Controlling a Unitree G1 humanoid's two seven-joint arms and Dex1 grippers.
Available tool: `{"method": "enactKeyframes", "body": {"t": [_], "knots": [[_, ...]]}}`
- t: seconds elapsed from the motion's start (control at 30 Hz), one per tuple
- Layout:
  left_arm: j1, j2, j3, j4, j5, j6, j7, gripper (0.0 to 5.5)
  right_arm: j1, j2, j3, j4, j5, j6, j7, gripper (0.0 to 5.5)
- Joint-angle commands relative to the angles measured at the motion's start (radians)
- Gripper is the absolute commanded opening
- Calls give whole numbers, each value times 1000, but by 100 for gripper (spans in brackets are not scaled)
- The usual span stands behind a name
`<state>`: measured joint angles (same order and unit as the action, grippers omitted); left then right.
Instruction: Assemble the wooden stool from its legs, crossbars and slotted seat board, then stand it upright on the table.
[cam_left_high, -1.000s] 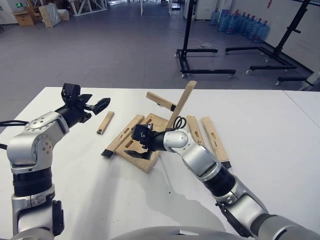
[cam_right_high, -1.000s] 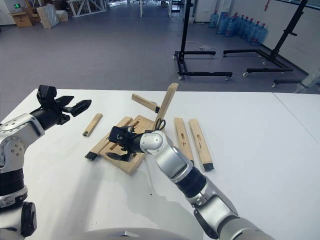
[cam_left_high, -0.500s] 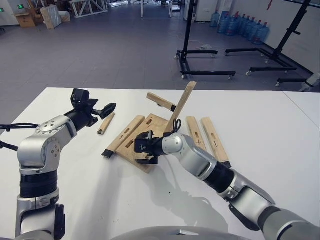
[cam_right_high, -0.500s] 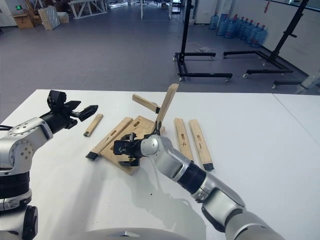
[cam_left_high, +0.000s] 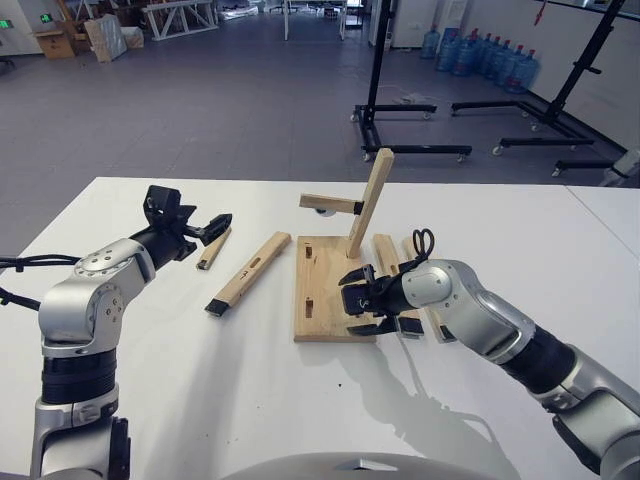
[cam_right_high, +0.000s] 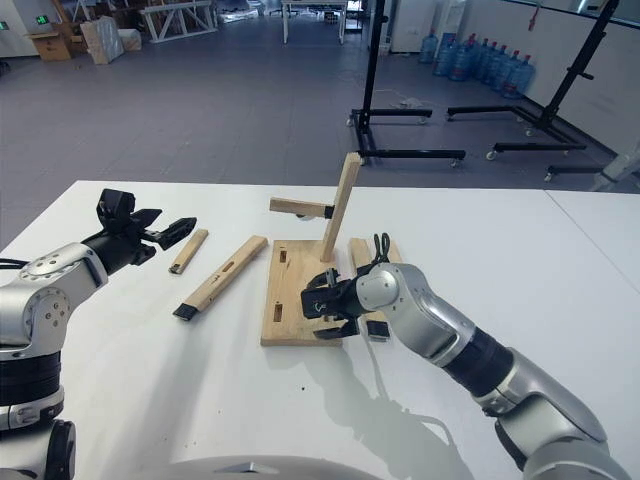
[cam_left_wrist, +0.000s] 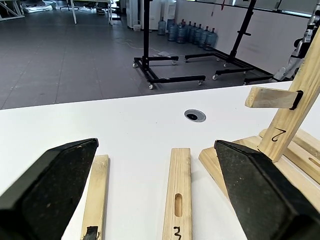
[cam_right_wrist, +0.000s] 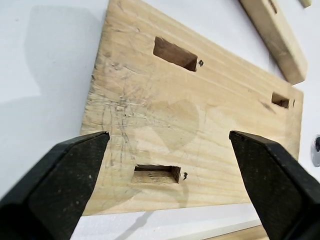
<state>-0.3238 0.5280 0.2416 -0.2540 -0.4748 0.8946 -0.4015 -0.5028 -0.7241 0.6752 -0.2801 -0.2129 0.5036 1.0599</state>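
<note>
Right end effector (cam_left_high: 362, 303): fingers apart, low over the board's (cam_left_high: 322, 290) corner.
Left end effector (cam_left_high: 207, 231): fingers apart too.
Risk: we may bump the board and topple its standing leg (cam_left_high: 368, 205).

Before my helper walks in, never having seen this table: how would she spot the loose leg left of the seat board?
On the white table, find the flat seat board with an upright leg in it. To the robot's left of it, a long leg lies flat and slanted. It is longer than the short stick farther left and has a slot in its face.
</note>
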Motion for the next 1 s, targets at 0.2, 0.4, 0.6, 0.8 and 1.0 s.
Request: {"method": "enactKeyframes", "body": {"t": [0.2, 0.4, 0.6, 0.8, 1.0], "knots": [[9, 4, 1, -10, 0, 1, 1, 427, -127, 72, -186, 13, 86, 195, 6, 444], [3, -37, 59, -49, -72, -10, -5, 427, -243, -29, -433, 8, 181, 318, 15, 444], [236, -123, 233, -272, -159, -43, 71, 427, 208, -30, -711, -48, 171, 507, -227, 444], [288, -232, 262, -266, -100, -98, 257, 427, 315, 257, -826, -67, 213, 606, -497, 444], [232, -230, 281, -217, -98, -143, 313, 427, 322, 262, -782, -19, 205, 551, -587, 444]]}}
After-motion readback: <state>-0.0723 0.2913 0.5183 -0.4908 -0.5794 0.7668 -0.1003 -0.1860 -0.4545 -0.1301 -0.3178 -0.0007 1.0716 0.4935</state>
